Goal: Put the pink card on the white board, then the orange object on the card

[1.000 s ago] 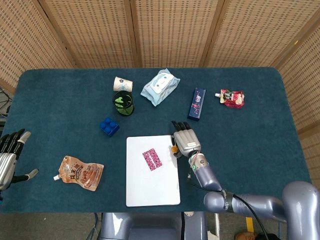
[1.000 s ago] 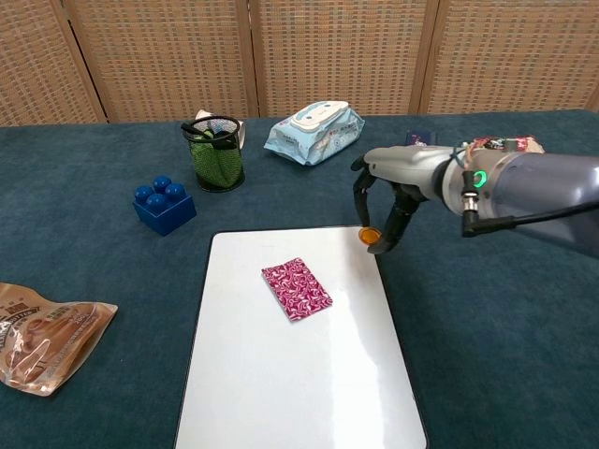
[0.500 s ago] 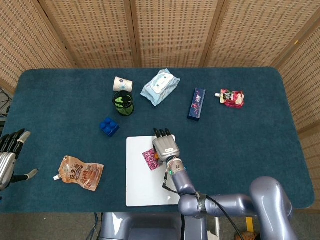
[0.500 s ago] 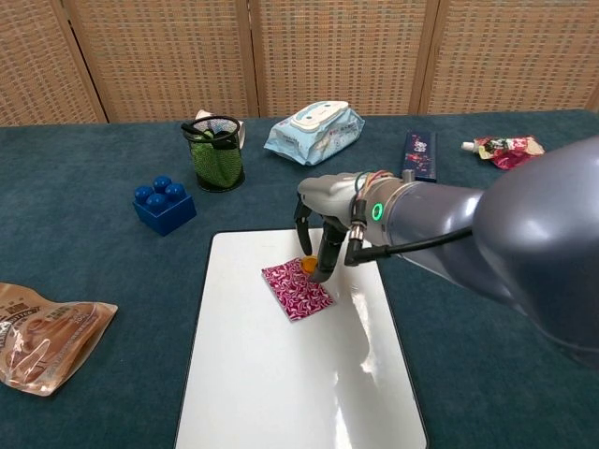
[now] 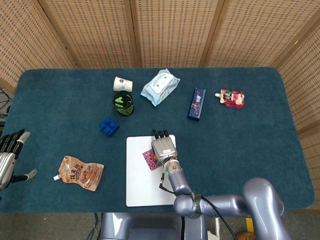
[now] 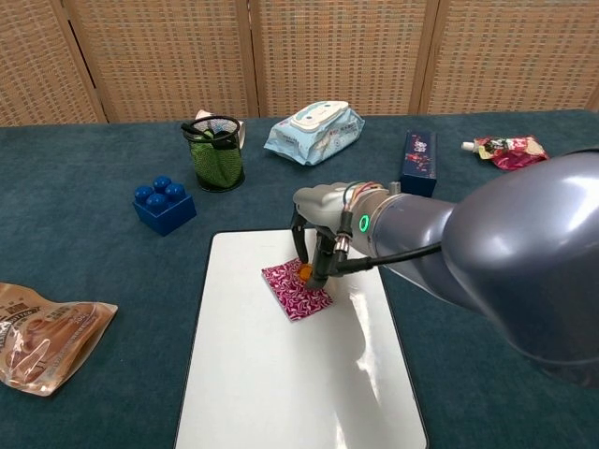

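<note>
Since half a second ago the right robot hand (image 6: pixel 316 234) has shifted slightly left over the board and lowered, so the orange object (image 6: pixel 305 272) now sits right at the pink card (image 6: pixel 296 289); a second ago it was off the board's right edge. The hand's fingers point down and pinch the orange object between their tips, with the object touching or just above the card's upper right part; which of the two cannot be told. The card lies flat on the upper middle of the white board (image 6: pixel 281 393), which rests on the blue bench (image 6: pixel 94 262). In the head view the same hand (image 5: pixel 164 148) covers the card's right side. The left robot hand (image 5: pixel 9 152) is well apart at the bench's left edge, fingers spread and holding nothing. Near it lies a brown pouch (image 6: pixel 42 337). Beyond the board stand a blue block (image 6: pixel 163 204), a mesh cup (image 6: pixel 216 150) with a paper cup (image 5: pixel 123 84) behind it, a wipes pack (image 6: pixel 314 132), a dark box (image 6: pixel 418 161) and a red pouch (image 6: pixel 505 150).
</note>
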You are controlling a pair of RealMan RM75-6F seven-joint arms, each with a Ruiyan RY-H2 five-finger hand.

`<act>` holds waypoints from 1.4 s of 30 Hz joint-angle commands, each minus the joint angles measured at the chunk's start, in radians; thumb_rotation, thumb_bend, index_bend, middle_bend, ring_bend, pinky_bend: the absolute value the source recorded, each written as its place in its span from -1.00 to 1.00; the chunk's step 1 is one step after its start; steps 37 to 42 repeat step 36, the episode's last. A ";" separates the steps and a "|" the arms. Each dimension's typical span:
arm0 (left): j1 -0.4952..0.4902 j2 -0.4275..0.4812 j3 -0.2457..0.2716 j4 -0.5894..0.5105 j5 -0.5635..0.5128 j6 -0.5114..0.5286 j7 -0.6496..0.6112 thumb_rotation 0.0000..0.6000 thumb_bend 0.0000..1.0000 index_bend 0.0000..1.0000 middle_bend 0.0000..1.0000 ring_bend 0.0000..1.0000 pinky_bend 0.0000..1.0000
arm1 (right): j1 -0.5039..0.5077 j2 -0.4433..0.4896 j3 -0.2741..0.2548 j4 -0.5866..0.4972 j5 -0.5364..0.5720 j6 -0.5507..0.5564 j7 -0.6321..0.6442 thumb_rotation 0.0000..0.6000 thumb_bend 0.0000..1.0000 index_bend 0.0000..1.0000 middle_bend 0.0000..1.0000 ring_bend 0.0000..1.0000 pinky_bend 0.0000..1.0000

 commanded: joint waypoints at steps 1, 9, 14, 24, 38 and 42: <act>0.001 0.000 0.000 -0.001 0.000 0.001 0.001 1.00 -1.00 -1.00 -1.00 -1.00 -1.00 | 0.000 0.001 0.000 -0.002 0.006 -0.003 -0.004 1.00 -0.48 -0.42 -1.00 -1.00 -1.00; 0.000 0.000 0.001 0.001 0.002 0.000 0.000 1.00 -1.00 -1.00 -1.00 -1.00 -1.00 | -0.005 0.021 0.007 -0.026 0.003 -0.001 0.003 1.00 -0.53 -0.56 -1.00 -1.00 -1.00; 0.001 -0.001 0.001 0.001 0.004 0.005 -0.002 1.00 -1.00 -1.00 -1.00 -1.00 -1.00 | -0.016 0.059 0.009 -0.082 -0.028 0.015 0.015 1.00 -0.53 -0.56 -1.00 -1.00 -1.00; 0.006 -0.004 0.009 0.001 0.030 0.018 -0.003 1.00 -1.00 -1.00 -1.00 -1.00 -1.00 | -0.184 0.371 -0.092 -0.253 -0.367 0.041 0.191 1.00 -0.53 -0.56 -1.00 -1.00 -1.00; 0.001 -0.022 0.019 0.013 0.070 0.024 0.002 1.00 -1.00 -1.00 -1.00 -1.00 -1.00 | -0.620 0.712 -0.312 -0.230 -0.879 0.321 0.739 1.00 -0.77 -0.70 -1.00 -1.00 -1.00; 0.001 -0.022 0.019 0.013 0.070 0.024 0.002 1.00 -1.00 -1.00 -1.00 -1.00 -1.00 | -0.620 0.712 -0.312 -0.230 -0.879 0.321 0.739 1.00 -0.77 -0.70 -1.00 -1.00 -1.00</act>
